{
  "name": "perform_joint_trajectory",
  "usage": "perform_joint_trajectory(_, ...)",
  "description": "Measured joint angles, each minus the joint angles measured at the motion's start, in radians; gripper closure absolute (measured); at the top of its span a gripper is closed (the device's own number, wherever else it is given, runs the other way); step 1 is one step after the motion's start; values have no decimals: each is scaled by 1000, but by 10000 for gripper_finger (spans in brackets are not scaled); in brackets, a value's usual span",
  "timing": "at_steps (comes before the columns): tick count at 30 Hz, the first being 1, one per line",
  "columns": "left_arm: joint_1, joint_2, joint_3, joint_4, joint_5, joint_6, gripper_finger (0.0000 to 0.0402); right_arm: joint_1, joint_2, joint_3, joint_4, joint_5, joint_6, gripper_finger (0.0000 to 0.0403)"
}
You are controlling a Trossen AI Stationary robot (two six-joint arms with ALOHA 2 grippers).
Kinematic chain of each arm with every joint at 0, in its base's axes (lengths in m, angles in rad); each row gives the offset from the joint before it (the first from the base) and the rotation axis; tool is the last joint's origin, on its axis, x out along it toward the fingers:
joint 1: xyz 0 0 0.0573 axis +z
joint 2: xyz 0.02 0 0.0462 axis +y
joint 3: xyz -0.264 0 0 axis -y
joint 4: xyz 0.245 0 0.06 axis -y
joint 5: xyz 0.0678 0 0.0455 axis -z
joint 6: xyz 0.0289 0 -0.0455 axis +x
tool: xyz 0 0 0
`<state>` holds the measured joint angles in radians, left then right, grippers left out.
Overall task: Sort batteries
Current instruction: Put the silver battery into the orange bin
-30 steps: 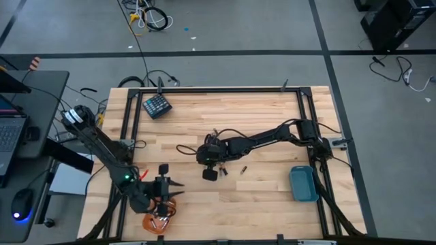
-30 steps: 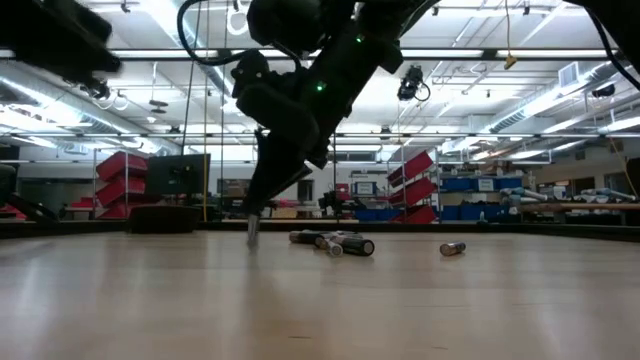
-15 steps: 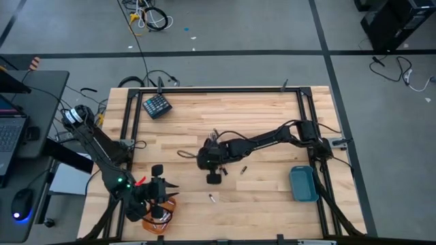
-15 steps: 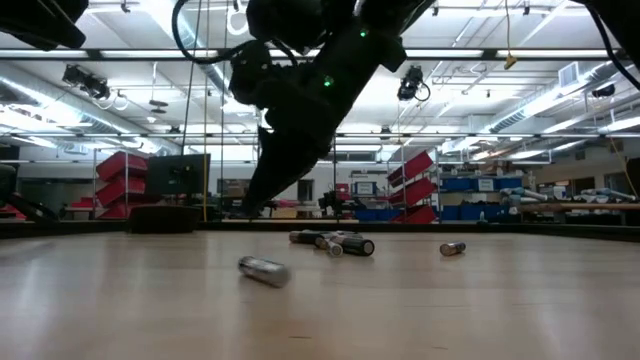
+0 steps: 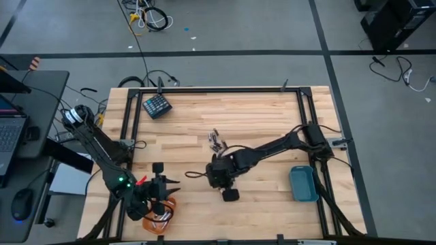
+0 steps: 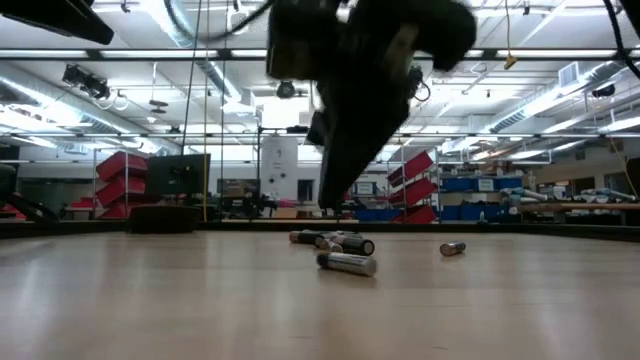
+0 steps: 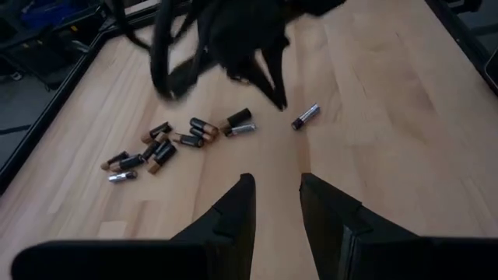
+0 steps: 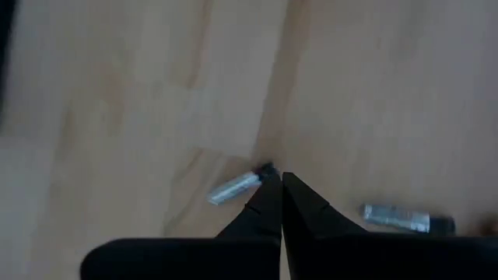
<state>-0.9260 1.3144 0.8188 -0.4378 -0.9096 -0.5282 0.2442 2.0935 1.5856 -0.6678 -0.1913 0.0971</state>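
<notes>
Wooden table (image 5: 259,109) under us, right gripper (image 8: 280,180) fingers pressed together, tips just beside a silvery battery (image 8: 233,189), nothing held, left gripper (image 7: 274,194) fingers apart, battery cluster (image 7: 175,138) beyond, no lettering we can read

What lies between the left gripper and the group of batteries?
Nothing: in the left wrist view, only bare table separates the left gripper from the batteries.

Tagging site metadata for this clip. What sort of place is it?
Most likely a large robotics lab or warehouse-style workshop. The low view shows a high ceiling with strip lights and red storage bins on racks behind the wooden table. The high view shows a grey floor with loose cables.
</notes>
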Motion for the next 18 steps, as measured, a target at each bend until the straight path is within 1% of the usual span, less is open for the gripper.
perform_joint_trajectory(4, 0, 1, 0, 8, 0, -2, 300, 47, -42, 3, -104, 111, 154, 403)
perform_joint_trajectory(7, -2, 2, 0, 6, 1, -4, 300, 75, -46, 2, -199, 173, 364, 401)
perform_joint_trajectory(9, -2, 2, 0, 6, 2, -4, 300, 85, -44, 2, -248, 182, 472, 392)
perform_joint_trajectory(11, -3, 2, 0, 7, 3, -5, 300, 100, -37, -5, -267, 215, 503, 376)
perform_joint_trajectory(14, -3, 2, 0, 8, 4, -6, 300, 124, -35, -45, -219, 282, 529, 344)
perform_joint_trajectory(18, -3, 2, 0, 6, 9, -20, 300, 130, -35, -48, -203, 311, 595, 301)
